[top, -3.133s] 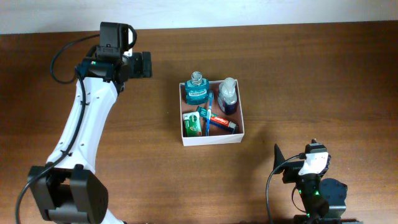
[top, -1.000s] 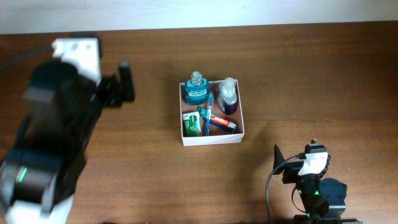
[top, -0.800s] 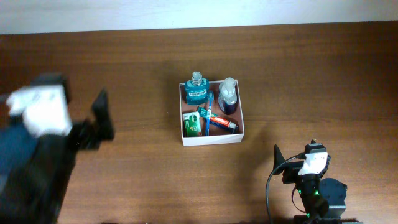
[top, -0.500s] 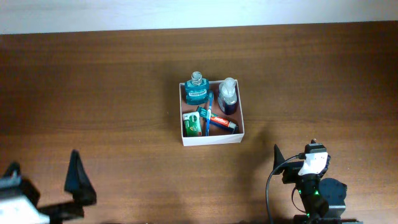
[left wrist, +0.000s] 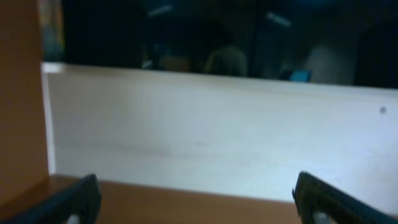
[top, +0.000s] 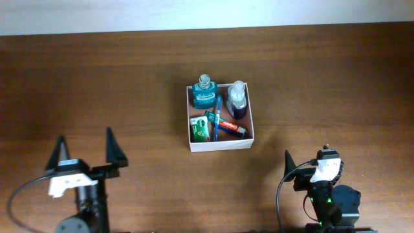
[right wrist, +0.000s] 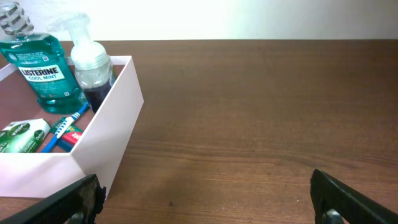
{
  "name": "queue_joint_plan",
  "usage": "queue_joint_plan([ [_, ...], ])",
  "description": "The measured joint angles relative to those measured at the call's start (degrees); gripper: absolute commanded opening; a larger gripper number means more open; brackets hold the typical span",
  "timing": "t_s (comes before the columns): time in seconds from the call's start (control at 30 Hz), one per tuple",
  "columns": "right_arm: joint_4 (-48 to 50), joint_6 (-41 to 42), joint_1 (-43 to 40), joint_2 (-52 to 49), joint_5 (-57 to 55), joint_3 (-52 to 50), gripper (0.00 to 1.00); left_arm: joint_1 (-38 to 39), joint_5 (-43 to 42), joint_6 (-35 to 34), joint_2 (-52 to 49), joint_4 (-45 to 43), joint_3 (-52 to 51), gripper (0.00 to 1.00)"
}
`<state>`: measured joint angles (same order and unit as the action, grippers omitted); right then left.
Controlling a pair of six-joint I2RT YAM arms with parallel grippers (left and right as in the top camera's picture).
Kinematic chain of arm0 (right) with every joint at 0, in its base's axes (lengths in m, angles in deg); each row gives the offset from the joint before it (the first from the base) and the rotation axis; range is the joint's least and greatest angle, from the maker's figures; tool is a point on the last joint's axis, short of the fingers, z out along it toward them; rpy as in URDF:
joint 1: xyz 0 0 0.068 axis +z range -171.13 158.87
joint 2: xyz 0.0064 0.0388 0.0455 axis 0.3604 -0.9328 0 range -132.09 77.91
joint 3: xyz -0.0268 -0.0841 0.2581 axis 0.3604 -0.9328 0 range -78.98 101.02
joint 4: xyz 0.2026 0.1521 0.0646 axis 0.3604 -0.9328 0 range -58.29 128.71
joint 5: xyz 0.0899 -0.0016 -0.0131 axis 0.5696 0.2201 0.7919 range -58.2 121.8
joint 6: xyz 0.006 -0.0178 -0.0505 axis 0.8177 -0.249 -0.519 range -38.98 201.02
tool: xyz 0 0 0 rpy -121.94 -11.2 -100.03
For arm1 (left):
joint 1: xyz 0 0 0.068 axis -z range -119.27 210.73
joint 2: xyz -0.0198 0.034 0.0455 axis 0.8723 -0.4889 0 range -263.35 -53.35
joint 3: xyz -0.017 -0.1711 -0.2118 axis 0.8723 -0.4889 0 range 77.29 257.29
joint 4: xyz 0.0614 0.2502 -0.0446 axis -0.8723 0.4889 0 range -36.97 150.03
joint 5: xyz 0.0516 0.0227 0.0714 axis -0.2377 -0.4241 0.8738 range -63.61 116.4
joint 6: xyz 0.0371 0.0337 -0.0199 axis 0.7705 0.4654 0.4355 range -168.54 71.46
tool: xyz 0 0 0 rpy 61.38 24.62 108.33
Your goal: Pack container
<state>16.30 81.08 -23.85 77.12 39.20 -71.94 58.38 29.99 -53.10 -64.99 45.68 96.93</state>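
Note:
The container [top: 220,144] is a white-walled square box at the table's middle. It holds a teal mouthwash bottle [top: 204,95], a clear spray bottle [top: 237,100], a green-and-white soap pack, a red toothpaste tube [top: 231,127] and a blue toothbrush [top: 217,116]. The right wrist view shows the container [right wrist: 106,143] at left with the mouthwash [right wrist: 43,74] and spray bottle [right wrist: 93,71]. My left gripper [top: 85,150] is open and empty at the front left, far from the container; its view [left wrist: 199,208] faces a white wall. My right gripper [top: 315,163] [right wrist: 208,202] is open and empty at the front right.
A white wall [left wrist: 211,137] runs along the table's far edge. Bare brown tabletop [top: 336,84] lies all round the container.
My left arm has swung from the back left of the table down to the front left, gripper open and empty. The right arm and the container's contents have not moved.

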Motion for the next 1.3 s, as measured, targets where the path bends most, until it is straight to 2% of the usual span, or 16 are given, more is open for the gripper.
queue_joint_plan([
  [0.13,-0.04,0.00,0.00,0.00,0.00,0.00,0.98,0.00,-2.93,0.00,0.11,-15.21,-12.11,0.99],
  [0.27,-0.09,0.00,0.00,0.00,0.00,0.00,0.98,0.00,-4.22,0.00,1.07,-18.91,-17.66,0.99],
  [0.6,-0.07,-0.02,0.00,0.00,0.00,0.00,0.98,0.00,-4.98,0.00,10.49,-7.08,-18.69,0.99],
  [0.77,-0.07,0.00,0.00,0.00,0.00,0.00,0.98,0.87,-5.14,0.00,10.80,-2.34,-18.69,0.99],
  [1.07,-0.07,-0.02,0.00,0.00,0.00,0.00,0.98,2.08,-5.14,0.00,10.80,11.50,-18.71,0.99],
  [1.3,-0.07,-0.09,0.00,0.00,0.00,0.00,0.98,2.08,-4.63,0.00,10.80,12.09,-18.71,0.99],
])
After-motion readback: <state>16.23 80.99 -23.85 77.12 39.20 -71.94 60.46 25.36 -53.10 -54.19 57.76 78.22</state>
